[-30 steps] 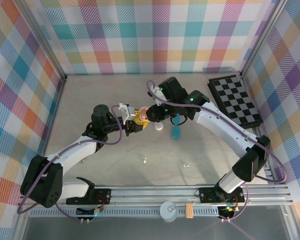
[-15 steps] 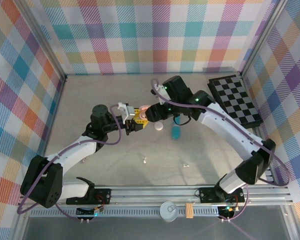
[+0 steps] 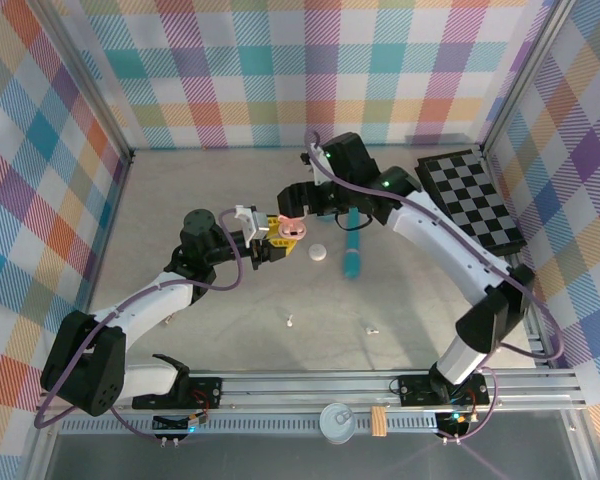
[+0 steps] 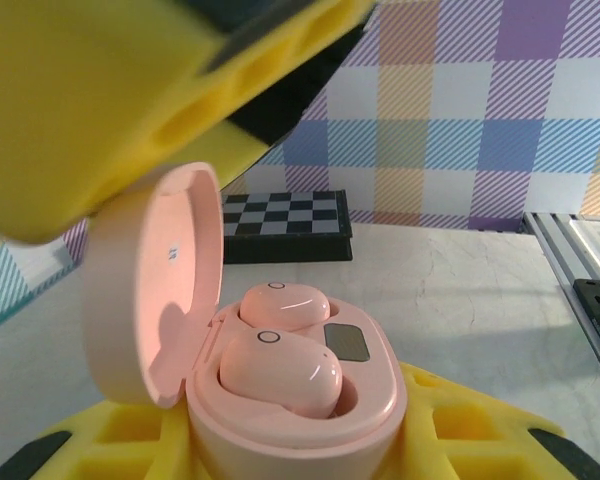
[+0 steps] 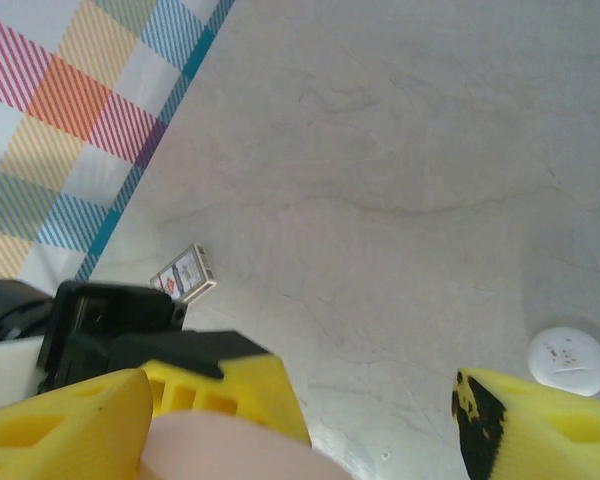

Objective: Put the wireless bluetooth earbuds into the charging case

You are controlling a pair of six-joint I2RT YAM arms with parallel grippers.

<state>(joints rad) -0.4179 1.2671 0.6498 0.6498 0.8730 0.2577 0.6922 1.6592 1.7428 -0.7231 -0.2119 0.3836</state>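
**Right claw lets go and pulls back from the pink case**

Right claw [image 3: 298,205] has moved since a second ago. Then it was down at the pink charging case [image 3: 289,228], pinched nearly shut. Now it has pulled up and away toward the back wall, and its two yellow fingers [image 5: 65,430] stand wide apart with nothing between them. From the right wrist, a bit of the pink case peeks in at the bottom, just beside the left-hand finger.

The left claw [image 3: 278,240] has not moved. It is clenched on the pink charging case, one yellow finger [image 4: 130,90] on each side, and holds it up over the middle of the counter [image 3: 180,200].

The case lid [image 4: 155,285] is open and stands up on the left. Two pink earbuds [image 4: 280,372] sit side by side in their holes inside the case.

On the counter, a white round case [image 3: 319,254] lies near the pink one, and a teal stick [image 3: 354,258] lies just beside it. Two more tiny earbuds [image 3: 290,322] lie apart from each other, nearer the arm bases. A checkered board [image 3: 470,198] sits at the far right.
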